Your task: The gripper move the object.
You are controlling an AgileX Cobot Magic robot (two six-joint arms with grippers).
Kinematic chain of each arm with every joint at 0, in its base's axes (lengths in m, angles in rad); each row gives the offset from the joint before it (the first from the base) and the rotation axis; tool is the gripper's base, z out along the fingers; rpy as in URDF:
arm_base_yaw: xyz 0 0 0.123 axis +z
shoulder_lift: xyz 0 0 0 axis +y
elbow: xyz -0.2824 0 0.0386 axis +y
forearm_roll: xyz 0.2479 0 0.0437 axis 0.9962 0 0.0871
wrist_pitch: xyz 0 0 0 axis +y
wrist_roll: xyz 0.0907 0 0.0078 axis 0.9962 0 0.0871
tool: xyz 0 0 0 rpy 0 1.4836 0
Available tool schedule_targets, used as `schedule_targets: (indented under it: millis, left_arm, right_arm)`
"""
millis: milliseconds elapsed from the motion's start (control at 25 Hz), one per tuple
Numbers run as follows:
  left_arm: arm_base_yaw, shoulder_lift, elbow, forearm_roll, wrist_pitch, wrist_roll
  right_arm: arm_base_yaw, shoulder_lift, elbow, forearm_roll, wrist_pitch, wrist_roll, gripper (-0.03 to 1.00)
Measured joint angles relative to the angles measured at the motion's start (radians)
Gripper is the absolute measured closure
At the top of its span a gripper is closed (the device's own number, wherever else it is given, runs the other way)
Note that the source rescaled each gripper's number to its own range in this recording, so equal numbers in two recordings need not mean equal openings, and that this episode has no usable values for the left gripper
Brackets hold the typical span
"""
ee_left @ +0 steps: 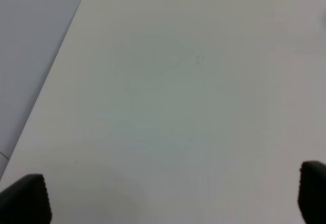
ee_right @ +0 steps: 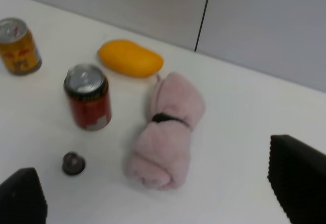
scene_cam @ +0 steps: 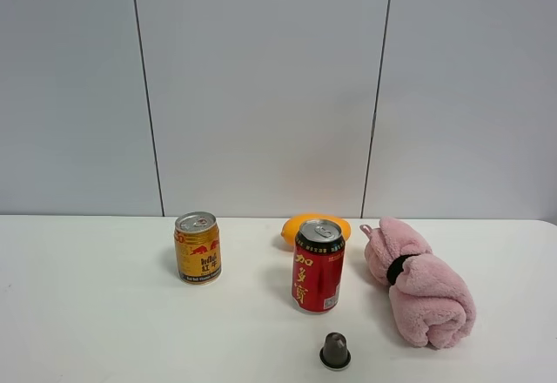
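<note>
The pink fluffy rolled towel [scene_cam: 424,291], cinched by a black band [scene_cam: 399,268], lies on the white table at the right, right of the red can. It also shows in the right wrist view [ee_right: 168,132]. My right gripper [ee_right: 158,203] is open and hovers above and short of the towel, its black fingers [ee_right: 298,178] spread wide and touching nothing. My left gripper [ee_left: 173,198] is open and empty over bare table, its fingertips [ee_left: 25,201] at the frame corners. Neither gripper nor arm shows in the exterior high view.
A red can [scene_cam: 318,265] stands at the centre, with an orange oval object [scene_cam: 300,225] behind it. A gold can [scene_cam: 197,248] stands to the left. A small dark cap-like object [scene_cam: 335,351] sits in front of the red can. A grey wall runs behind the table.
</note>
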Motion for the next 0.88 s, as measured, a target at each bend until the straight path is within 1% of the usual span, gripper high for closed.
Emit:
schedule_targets:
  millis: [240,400,600,880]
  left_arm:
    - [0.000,0.000,0.000,0.000,0.000,0.000]
    - [0.000,0.000,0.000,0.000,0.000,0.000]
    - [0.000,0.000,0.000,0.000,0.000,0.000]
    - [0.000,0.000,0.000,0.000,0.000,0.000]
  right_arm:
    - [0.000,-0.168,0.163,0.047,-0.002,-0.013,0.01]
    - [0.000,-0.292,0.238,0.083,0.000,-0.009,0.01]
    - [0.000,-0.407,0.276,0.083,0.027,-0.007,0.01]
    - [0.000,-0.477,0.316,0.081,0.084,-0.006,0.01]
